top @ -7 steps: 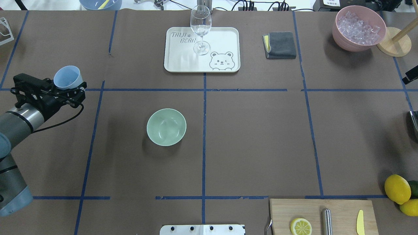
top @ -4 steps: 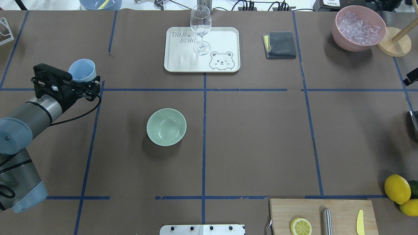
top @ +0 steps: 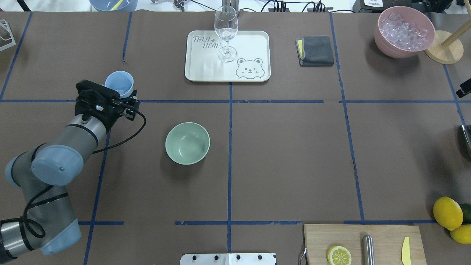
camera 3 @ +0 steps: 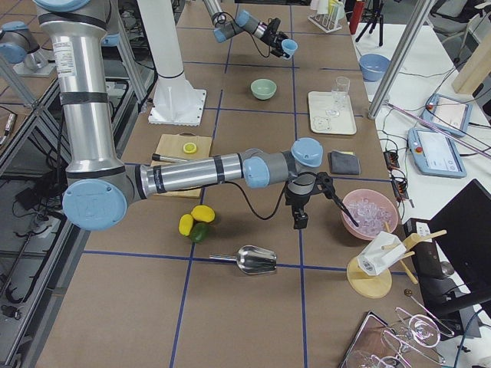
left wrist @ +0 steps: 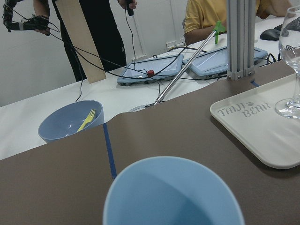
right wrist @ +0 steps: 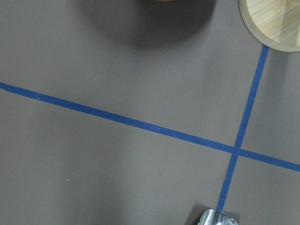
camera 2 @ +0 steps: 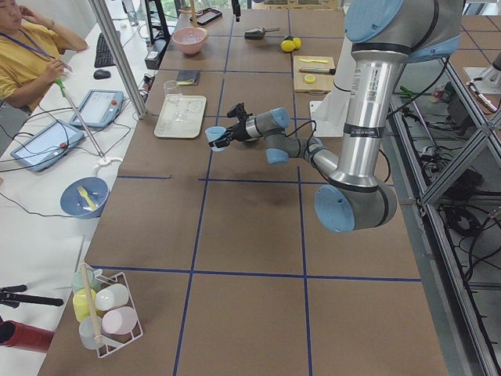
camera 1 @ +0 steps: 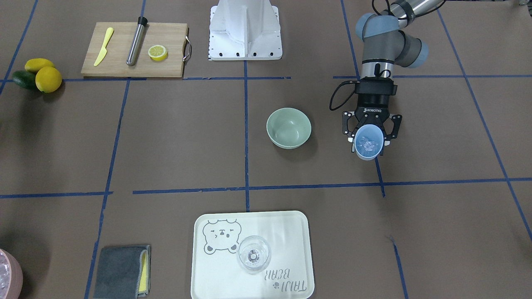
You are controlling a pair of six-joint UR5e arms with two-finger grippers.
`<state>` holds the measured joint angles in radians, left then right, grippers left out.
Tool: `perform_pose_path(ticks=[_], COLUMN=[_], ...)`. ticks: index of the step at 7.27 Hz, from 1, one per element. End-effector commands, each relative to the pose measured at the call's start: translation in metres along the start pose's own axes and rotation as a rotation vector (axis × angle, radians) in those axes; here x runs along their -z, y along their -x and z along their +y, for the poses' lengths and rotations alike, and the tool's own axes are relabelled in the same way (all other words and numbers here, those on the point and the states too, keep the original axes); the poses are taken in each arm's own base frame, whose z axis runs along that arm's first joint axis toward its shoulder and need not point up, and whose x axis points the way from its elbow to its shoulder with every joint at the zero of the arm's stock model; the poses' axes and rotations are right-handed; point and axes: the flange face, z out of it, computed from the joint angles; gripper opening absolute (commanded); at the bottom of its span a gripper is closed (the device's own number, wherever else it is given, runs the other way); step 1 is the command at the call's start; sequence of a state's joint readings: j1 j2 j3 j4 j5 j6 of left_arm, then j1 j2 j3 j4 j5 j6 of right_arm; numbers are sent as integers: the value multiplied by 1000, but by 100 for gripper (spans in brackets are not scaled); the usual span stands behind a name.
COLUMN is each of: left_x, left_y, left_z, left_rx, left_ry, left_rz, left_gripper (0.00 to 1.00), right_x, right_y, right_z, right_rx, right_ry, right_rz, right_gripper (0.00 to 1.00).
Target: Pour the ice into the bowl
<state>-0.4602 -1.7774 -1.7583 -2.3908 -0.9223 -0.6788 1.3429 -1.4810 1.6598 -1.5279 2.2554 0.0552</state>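
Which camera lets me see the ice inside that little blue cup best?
The exterior front-facing view: it looks down into the blue cup, so the ice shows at its bottom. Overhead gives only a faint glint; the left wrist view shows just the cup's inside wall; the side views make it tiny.

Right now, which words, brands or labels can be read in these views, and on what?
"TAIJI BEAR": printed on the cream tray.
"ROBOTIQ": on the left hand, which holds the pale blue cup.
Sticker on the left arm, left side view: too small to read.
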Motion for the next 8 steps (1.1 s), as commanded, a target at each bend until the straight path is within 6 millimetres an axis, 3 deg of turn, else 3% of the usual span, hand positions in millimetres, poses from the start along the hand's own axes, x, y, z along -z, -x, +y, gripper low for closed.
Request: perform_pose_path(ticks=[1,5,8], left_x=[11,36,42], left_y=[-46,-77,-82], left_z=[2,27,30], left_rx=[-155,-581,-843], left_ry=[-29,-98,-103], left_rz=[-55,-179,-251], left_gripper=[0,0,0], right_x=[0,-2,1], right_y=[-2,-8,-13], right_z=[1,9,10], right_rx=[-3,-18,-31], right_ry=[0,7,0], right_rz=[1,1,3], right_gripper=[100,100,100])
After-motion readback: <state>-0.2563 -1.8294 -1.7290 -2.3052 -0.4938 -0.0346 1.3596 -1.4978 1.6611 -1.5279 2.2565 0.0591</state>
